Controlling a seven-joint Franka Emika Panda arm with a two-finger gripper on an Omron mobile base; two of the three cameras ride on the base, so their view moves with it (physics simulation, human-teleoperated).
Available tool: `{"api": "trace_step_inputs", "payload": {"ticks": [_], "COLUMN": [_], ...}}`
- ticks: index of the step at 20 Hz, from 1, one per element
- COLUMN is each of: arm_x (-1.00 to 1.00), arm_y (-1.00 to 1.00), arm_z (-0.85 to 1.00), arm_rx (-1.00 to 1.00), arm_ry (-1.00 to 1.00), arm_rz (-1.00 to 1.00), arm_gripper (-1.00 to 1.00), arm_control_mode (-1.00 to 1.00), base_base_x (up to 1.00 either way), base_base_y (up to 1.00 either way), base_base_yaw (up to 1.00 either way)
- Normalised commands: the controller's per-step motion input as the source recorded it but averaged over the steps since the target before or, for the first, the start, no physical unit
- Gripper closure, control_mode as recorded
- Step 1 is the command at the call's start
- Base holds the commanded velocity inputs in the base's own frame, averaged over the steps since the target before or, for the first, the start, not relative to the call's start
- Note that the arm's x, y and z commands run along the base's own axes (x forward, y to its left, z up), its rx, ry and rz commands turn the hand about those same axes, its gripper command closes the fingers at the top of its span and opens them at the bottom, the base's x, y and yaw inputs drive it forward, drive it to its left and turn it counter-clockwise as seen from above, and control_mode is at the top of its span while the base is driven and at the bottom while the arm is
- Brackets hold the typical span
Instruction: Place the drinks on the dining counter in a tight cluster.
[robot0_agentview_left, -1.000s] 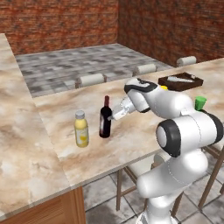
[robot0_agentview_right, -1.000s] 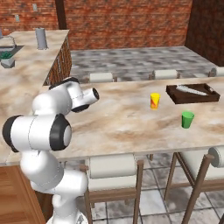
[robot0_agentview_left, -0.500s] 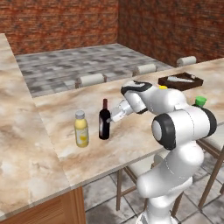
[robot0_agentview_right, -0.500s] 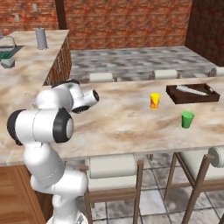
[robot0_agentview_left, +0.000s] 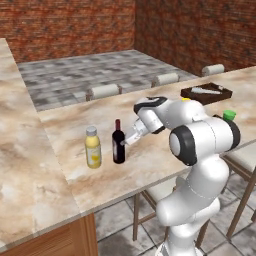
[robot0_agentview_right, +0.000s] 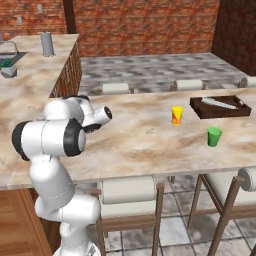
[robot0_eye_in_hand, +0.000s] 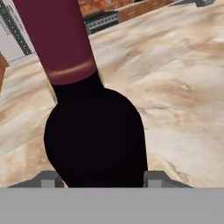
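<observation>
A tall dark wine bottle (robot0_agentview_left: 118, 145) with a red neck stands upright on the beige marbled dining counter (robot0_agentview_left: 70, 125). A stubby yellow juice bottle (robot0_agentview_left: 92, 148) with a pale cap stands a short gap to its left. My gripper (robot0_agentview_left: 126, 142) reaches in from the right and is shut on the wine bottle's body. In the hand view the dark bottle (robot0_eye_in_hand: 94, 140) fills the space between the two fingertips (robot0_eye_in_hand: 49, 178), which press on either side of it.
Further right on the counter (robot0_agentview_right: 145, 140) stand a yellow cup (robot0_agentview_right: 177, 114), a green cup (robot0_agentview_right: 214, 136) and a dark tray (robot0_agentview_right: 220, 106). Cushioned stools (robot0_agentview_right: 127, 190) line the near edge, and more stools (robot0_agentview_left: 105, 91) line the far edge.
The wine bottle, held in my gripper, has shifted a little to the left, closer to the juice bottle. The arm's elbow has swung round with it.
</observation>
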Motion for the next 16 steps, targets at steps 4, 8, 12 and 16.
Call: {"api": "trace_step_inputs", "payload": {"ticks": [4, 8, 12, 16], "arm_x": [0.07, 0.17, 0.36, 0.45], "arm_y": [0.00, 0.10, 0.17, 0.16], "arm_z": [-0.20, -0.02, -0.01, 0.00], "arm_rx": [-0.01, 0.00, 0.00, 0.00], "arm_ry": [0.00, 0.00, 0.00, 0.00], "arm_rz": [0.00, 0.00, 0.00, 0.00], "arm_gripper": [1.00, 1.00, 1.00, 1.00], "arm_control_mode": [-1.00, -1.00, -1.00, -1.00], "base_base_x": [0.00, 0.00, 0.00, 0.00], "base_base_y": [0.00, 0.00, 0.00, 0.00], "base_base_yaw": [0.00, 0.00, 0.00, 0.00]}}
